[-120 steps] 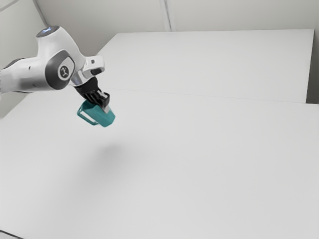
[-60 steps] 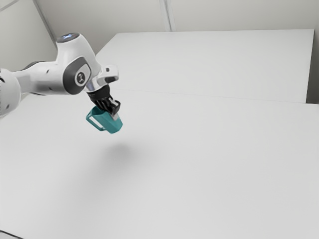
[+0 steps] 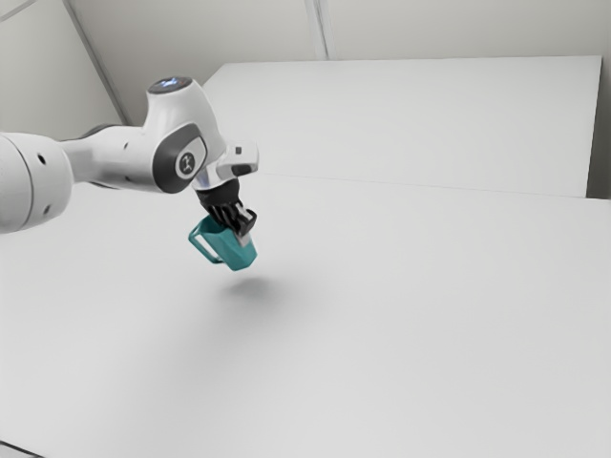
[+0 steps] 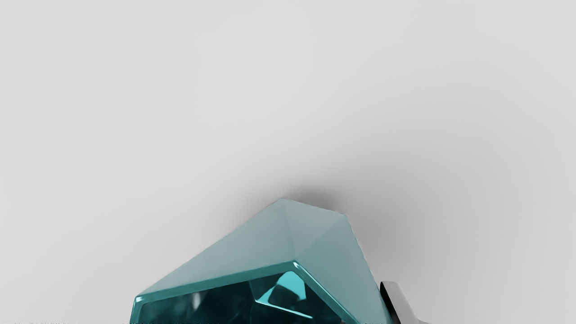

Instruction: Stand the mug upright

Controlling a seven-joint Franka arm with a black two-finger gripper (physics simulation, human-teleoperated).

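In the exterior view my gripper [image 3: 242,232] is shut on the teal mug [image 3: 236,254], holding it off the table. The mug hangs tilted, its mouth toward the hand, its base low toward the exterior view's right and its handle on the left side. A shadow lies just below it. In the wrist view the faceted mug [image 4: 270,247] shows its rim and dark inside at my gripper [image 4: 288,310]. One fingertip [image 4: 399,299] rests along the mug's outer wall; the other finger is hidden there.
The broad white table [image 3: 410,324] spreads under and around the mug. A pale panel [image 3: 410,124] stands beyond the table's far edge line. A dark cable [image 3: 21,449] lies at the lower left corner of the exterior view.
My hand has carried the mug toward the exterior view's right and lower in that view, and the mug's shadow has come closer beneath it. The grip has stayed the same.
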